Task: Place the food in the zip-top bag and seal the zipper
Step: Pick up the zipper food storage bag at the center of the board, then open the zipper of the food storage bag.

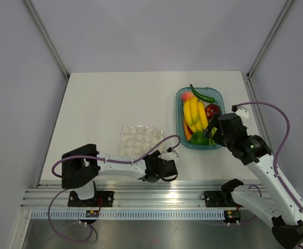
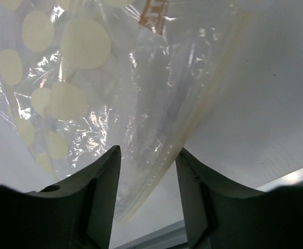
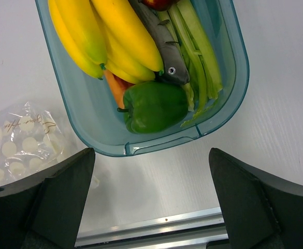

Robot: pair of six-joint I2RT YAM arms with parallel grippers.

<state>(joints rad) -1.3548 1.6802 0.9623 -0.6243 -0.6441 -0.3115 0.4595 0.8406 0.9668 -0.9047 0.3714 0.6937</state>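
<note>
Left pincer hangs spread, the zip-top bag's zipper edge lying between its fingers.

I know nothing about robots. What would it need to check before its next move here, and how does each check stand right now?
1. Left gripper open: ok, jaws apart.
2. Clear crinkly blob-printed plastic bag between its jaws: ok, the bag's edge lies there.
3. Narrow ridged zipper strip unsealed: cannot tell.
4. Right gripper open and empty: ok.
5. Right gripper above the teal oval tray: ok, over its near end.
6. Yellow banana bunch and green pepper reachable: ok, lying uncovered in the tray.
</note>
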